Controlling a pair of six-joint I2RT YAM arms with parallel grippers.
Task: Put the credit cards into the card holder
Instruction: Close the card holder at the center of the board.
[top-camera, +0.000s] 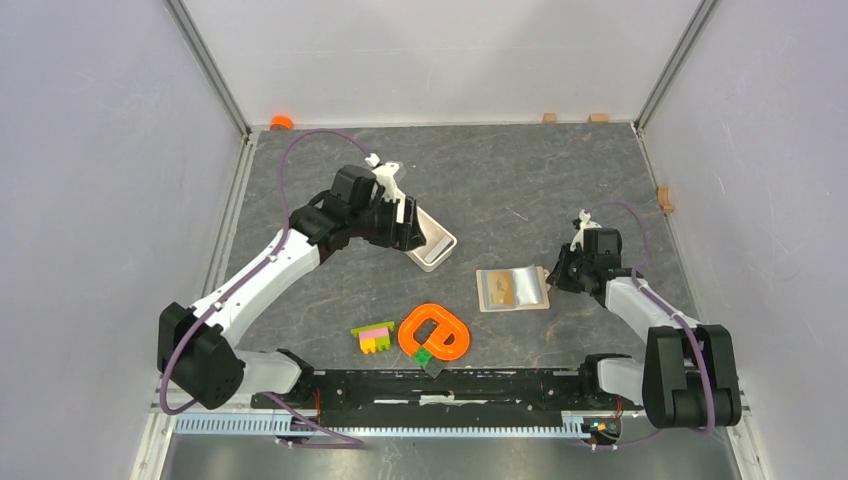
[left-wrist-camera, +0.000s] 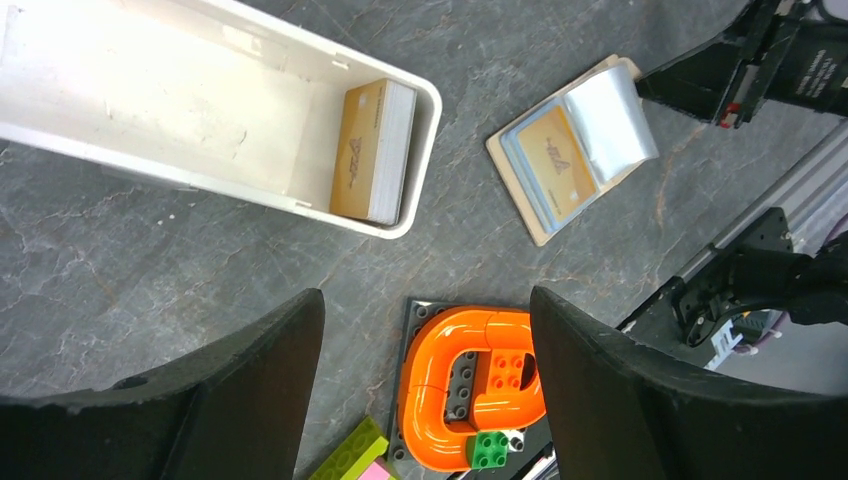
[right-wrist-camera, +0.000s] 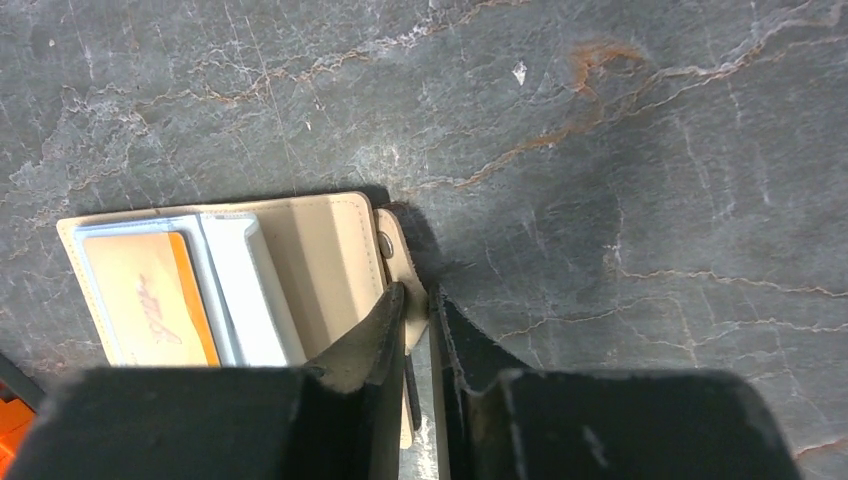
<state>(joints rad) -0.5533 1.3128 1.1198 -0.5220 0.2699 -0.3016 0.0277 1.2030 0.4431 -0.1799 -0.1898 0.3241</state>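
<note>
The beige card holder (top-camera: 512, 288) lies open on the table, also in the left wrist view (left-wrist-camera: 570, 165) and the right wrist view (right-wrist-camera: 300, 260). An orange-gold credit card (left-wrist-camera: 555, 160) lies in its left half (right-wrist-camera: 150, 300), with a pale blue edge around it. A stack of cards with an orange-gold one on top (left-wrist-camera: 365, 150) stands at the end of the white tray (left-wrist-camera: 200, 110). My left gripper (top-camera: 403, 225) is open and empty above the tray (left-wrist-camera: 425, 390). My right gripper (top-camera: 557, 272) is shut on the holder's clasp tab (right-wrist-camera: 412, 300).
An orange curved toy on a dark baseplate (top-camera: 435, 333) and pink-yellow-green bricks (top-camera: 375, 337) lie near the front. A small orange object (top-camera: 281, 122) and wooden blocks (top-camera: 598, 118) sit by the back wall. The enclosure walls stand on three sides.
</note>
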